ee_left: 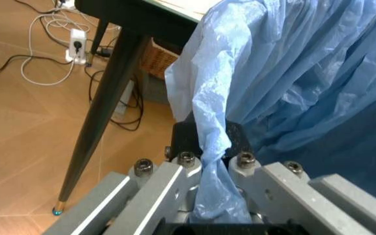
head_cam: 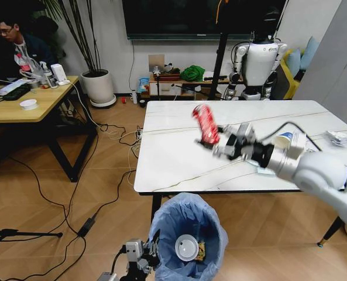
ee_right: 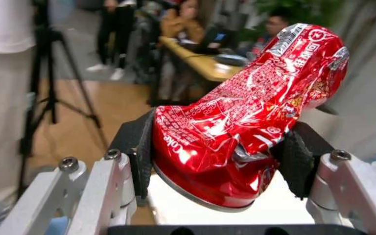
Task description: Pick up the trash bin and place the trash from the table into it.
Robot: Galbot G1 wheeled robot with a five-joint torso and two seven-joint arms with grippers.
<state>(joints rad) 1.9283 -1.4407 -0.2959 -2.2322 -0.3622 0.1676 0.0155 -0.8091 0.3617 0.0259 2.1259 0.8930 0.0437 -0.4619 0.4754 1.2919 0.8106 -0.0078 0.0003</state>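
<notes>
The crushed red can (head_cam: 206, 124) hangs above the white marble table (head_cam: 179, 164), clamped in my right gripper (head_cam: 219, 146). Up close the can (ee_right: 250, 115) fills the gap between both black pads (ee_right: 135, 147). In front of the table's near edge hangs the trash bin (head_cam: 188, 237) with its crinkled light-blue bag, a white disc (head_cam: 186, 247) and a yellow scrap inside. My left gripper (head_cam: 153, 253) is shut on the bin's rim. The blue bag (ee_left: 293, 78) is pinched between its fingers (ee_left: 188, 174). A blue-and-white paper cup (head_cam: 283, 139) and crumpled white paper (head_cam: 338, 137) lie on the table's right side.
A black table leg (ee_left: 106, 107) stands close beside the bin. Cables and a power strip (ee_left: 77, 46) lie on the wooden floor. A light wooden desk (head_cam: 27, 108) with a seated person is at the left. Another white robot (head_cam: 256, 61) stands beyond the table.
</notes>
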